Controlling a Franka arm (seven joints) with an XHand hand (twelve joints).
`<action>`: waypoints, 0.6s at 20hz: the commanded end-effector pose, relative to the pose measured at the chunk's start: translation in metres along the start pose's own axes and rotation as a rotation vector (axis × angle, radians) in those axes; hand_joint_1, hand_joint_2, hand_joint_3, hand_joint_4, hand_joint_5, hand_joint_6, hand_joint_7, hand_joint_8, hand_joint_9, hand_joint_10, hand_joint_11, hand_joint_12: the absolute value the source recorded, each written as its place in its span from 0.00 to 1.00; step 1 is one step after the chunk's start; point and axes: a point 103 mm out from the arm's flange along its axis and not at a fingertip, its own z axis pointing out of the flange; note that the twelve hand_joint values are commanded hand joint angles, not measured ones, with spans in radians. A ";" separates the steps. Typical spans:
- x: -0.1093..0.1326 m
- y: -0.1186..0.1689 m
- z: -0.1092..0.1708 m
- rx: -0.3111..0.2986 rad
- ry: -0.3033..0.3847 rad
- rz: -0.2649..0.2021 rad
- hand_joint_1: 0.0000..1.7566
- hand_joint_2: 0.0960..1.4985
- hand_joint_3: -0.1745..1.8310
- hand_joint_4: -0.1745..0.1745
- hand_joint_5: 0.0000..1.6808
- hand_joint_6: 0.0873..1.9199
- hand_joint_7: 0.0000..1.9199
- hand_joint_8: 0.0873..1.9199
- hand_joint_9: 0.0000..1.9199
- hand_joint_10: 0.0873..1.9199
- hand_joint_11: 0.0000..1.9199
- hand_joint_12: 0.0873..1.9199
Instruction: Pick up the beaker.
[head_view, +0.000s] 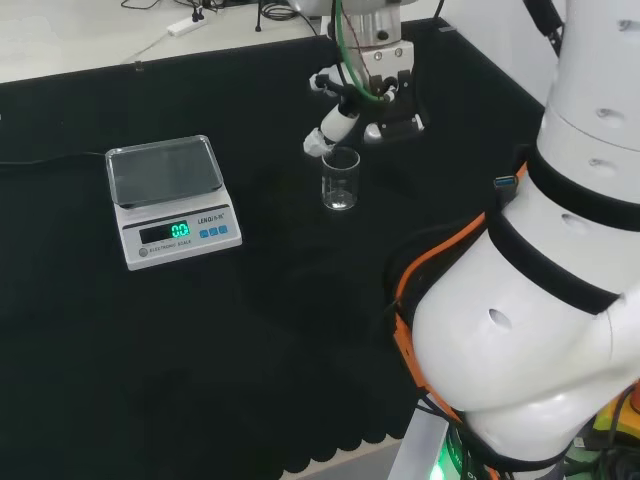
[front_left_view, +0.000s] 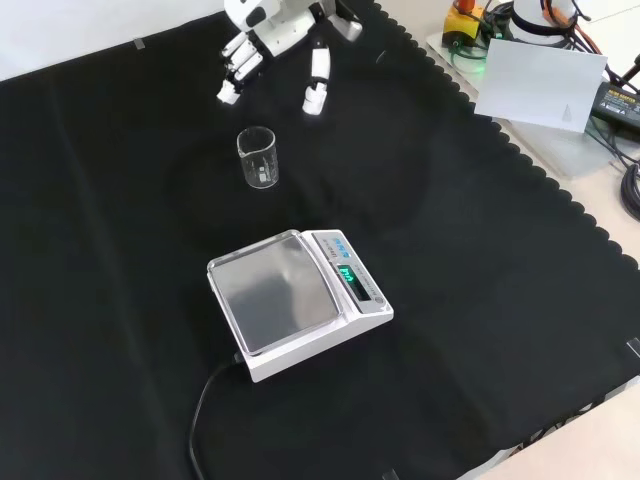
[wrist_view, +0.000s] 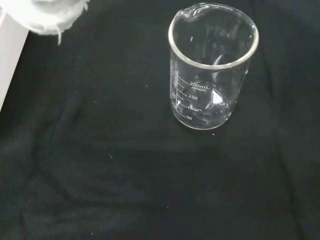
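A clear glass beaker (head_view: 340, 179) stands upright and empty on the black cloth; it also shows in the front view as the beaker (front_left_view: 257, 157) and close up in the wrist view as the beaker (wrist_view: 212, 65), with printed volume marks and a pouring lip. The hand (head_view: 350, 108) hovers just behind and above it in the head view, fingers straight and spread, apart from the glass. In the front view the hand (front_left_view: 272, 38) comes in from the top, its fingertips (front_left_view: 314, 99) a short way above the beaker. A blurred white part of the hand (wrist_view: 47, 15) shows in the wrist view.
A white digital scale (head_view: 172, 198) with a lit green display stands to the left of the beaker in the head view; in the front view the scale (front_left_view: 295, 300) lies nearer the camera. Its black cable (front_left_view: 205, 405) trails off. The arm's white links (head_view: 545, 270) stand at the right.
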 end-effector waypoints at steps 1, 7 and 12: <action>0.002 0.013 0.006 0.006 0.007 -0.004 0.42 0.38 0.19 0.53 0.08 0.00 0.03 0.36 0.13 0.47 0.04 0.78; -0.006 0.032 0.023 0.014 -0.008 0.002 0.42 0.38 0.19 0.53 0.08 0.00 0.03 0.36 0.13 0.47 0.04 0.78; -0.020 0.041 0.040 0.044 0.009 0.016 0.42 0.38 0.19 0.53 0.08 0.00 0.03 0.36 0.13 0.47 0.04 0.78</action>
